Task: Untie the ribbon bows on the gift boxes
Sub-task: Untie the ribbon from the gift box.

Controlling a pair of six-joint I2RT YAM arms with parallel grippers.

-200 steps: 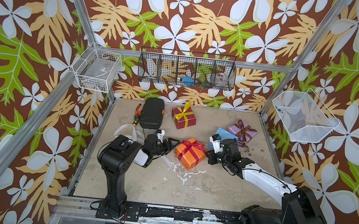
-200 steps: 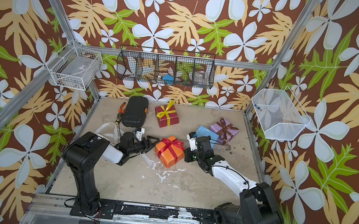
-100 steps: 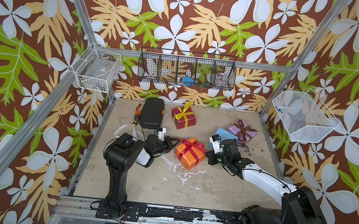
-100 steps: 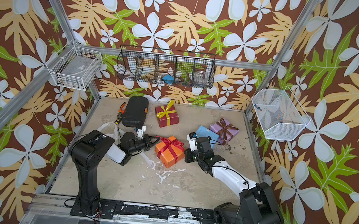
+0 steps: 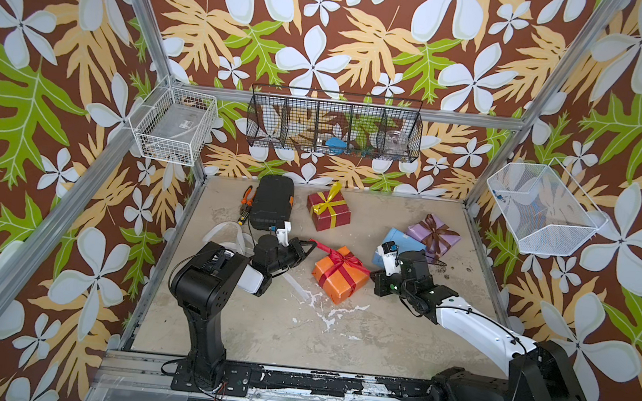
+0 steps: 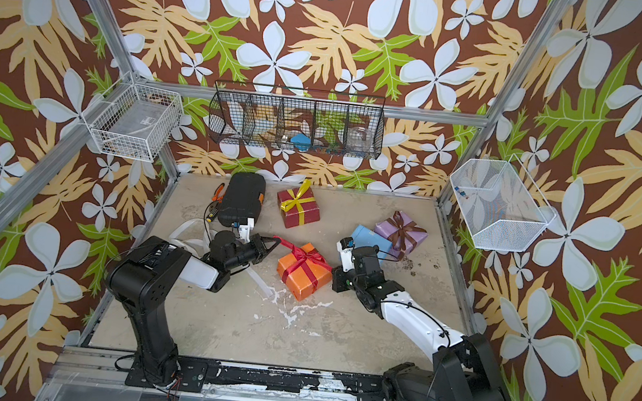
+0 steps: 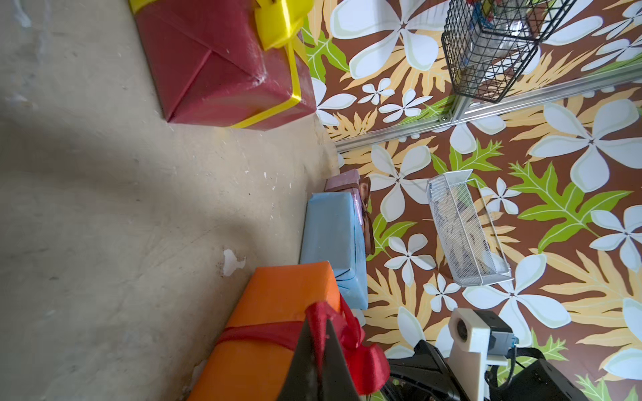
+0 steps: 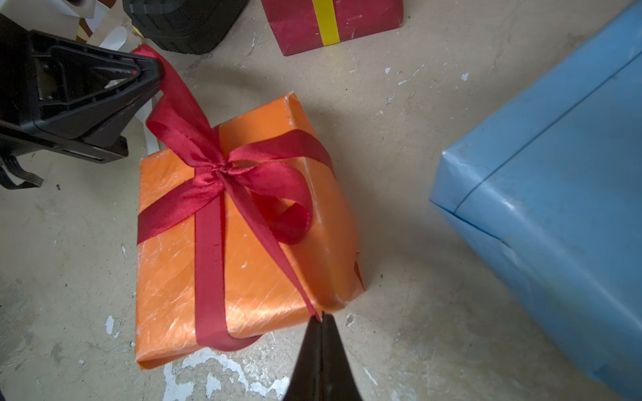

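A second ago the left claw [image 5: 309, 247] stood spread just left of the orange gift box [image 5: 340, 274]; now it is clenched on one tail of the red ribbon [image 8: 222, 170], with that tail drawn out toward the upper left of the box in both top views. The left arm's elbow has shifted slightly left and its claw sits a little higher. The right claw [image 8: 321, 317] has not moved: it stays pinched on the other tail of the red ribbon at the box's lower right edge, as the right wrist view shows. One loop of the bow is left, curling on top of the box; the knot is not undone.

Counted in a top view: four gift boxes on the counter [image 5: 283, 326]. The orange one lies at the centre of the frame, the dark red box [image 5: 328, 211] with its yellow ribbon [image 5: 327, 202] above it, the light blue box [image 5: 397, 246] to the centre right, and the lilac box [image 5: 433, 234] with a brown bow [image 5: 434, 232] just beyond the blue one. Four ribbons: red, yellow, brown, and a loose white ribbon [image 5: 224, 232] lying left of centre behind the left arm. One black case [image 5: 272, 203] at upper centre left. Three wire baskets hang on the walls, two white and one black
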